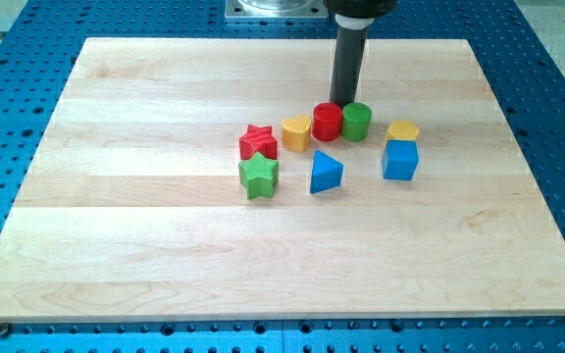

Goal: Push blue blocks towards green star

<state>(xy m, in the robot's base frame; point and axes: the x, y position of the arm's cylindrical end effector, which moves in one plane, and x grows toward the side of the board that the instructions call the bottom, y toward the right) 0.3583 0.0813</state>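
Note:
A green star (258, 176) lies near the board's middle, just below a red star (258, 142). A blue triangular block (325, 173) sits to the green star's right, a short gap apart. A blue cube (400, 159) lies further to the right. My tip (343, 101) comes down from the view's top, just behind a red cylinder (327, 122) and a green cylinder (356, 121). It is above and apart from both blue blocks.
A yellow block (297, 130) lies between the red star and the red cylinder. Another yellow block (402, 130) touches the blue cube's top side. The wooden board (165, 245) lies on a blue perforated table.

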